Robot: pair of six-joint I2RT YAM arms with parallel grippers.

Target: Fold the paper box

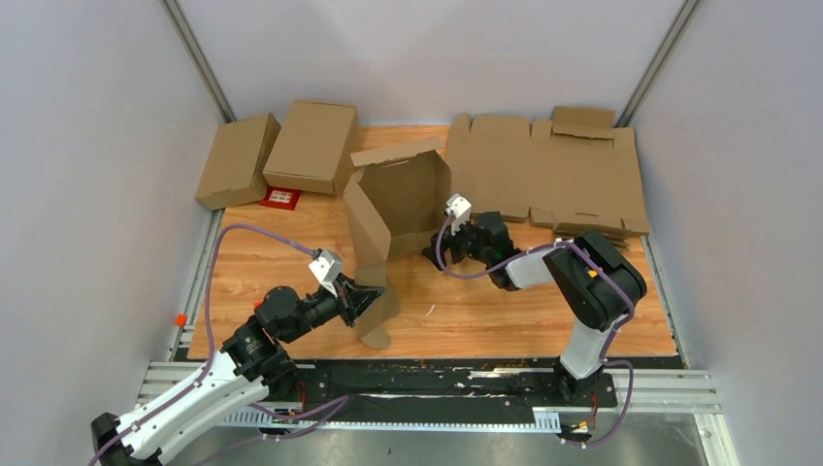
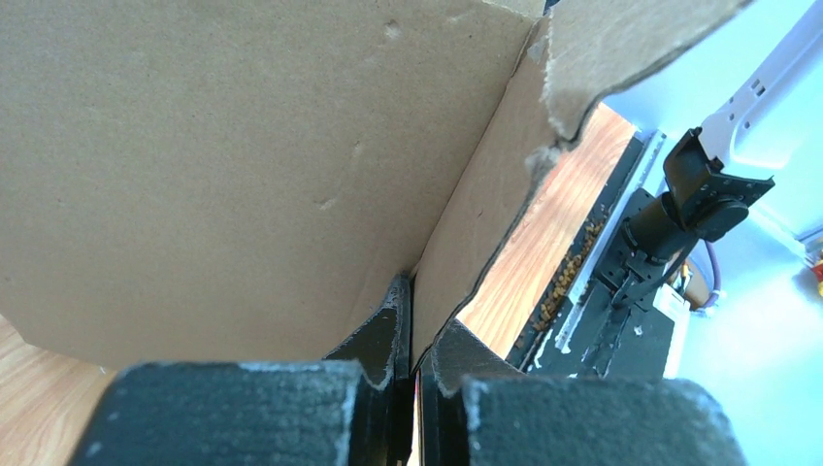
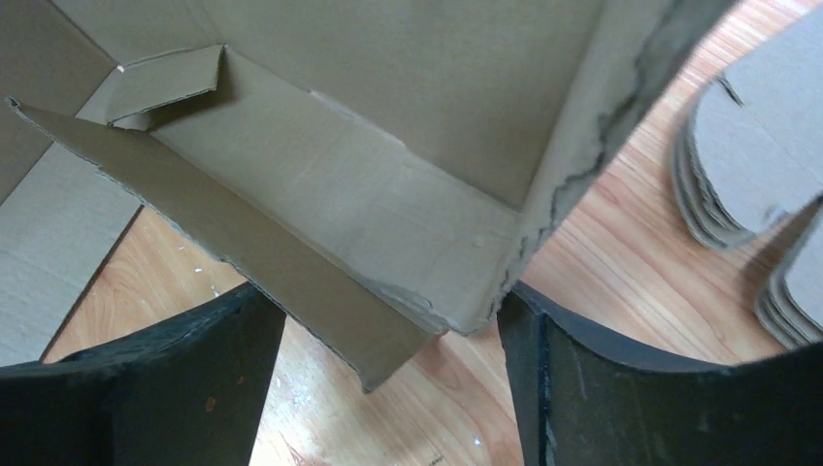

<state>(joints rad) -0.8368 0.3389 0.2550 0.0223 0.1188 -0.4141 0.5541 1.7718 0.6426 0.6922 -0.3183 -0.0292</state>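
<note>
Enclosure: pale walls [image 1: 87,146] closed in the table [image 1: 543,320] on the left, right and far sides. The table surface was flat wood-grain laminate, prob. low-friction, so an unheld carton could slide. A stack of flat cardboard sheets [image 1: 563,175] lay far right, close behind the work area. Two finished cartons [image 1: 311,146] sat far left. Swing room looked best toward the near edge.

The paper box [image 1: 403,199] stood mid-table, part-erected, with walls raised and flaps loose. Its long axis appeared to run near-left to far-right, approx.

L arm: the left gripper [image 2: 412,364] was closed tight on a near-left flap of the box, pinching the sheet edge-on.

R arm: the right gripper [image 3: 388,388] stood wide open and held nothing. The box's lower right corner lay between the fingers [image 3: 602,388] w/o visible contact. The box lay ahead of the R jaws and to their left. The R arm was nearer the loose bottom flap, so the next fold prob. fell to it.
</note>
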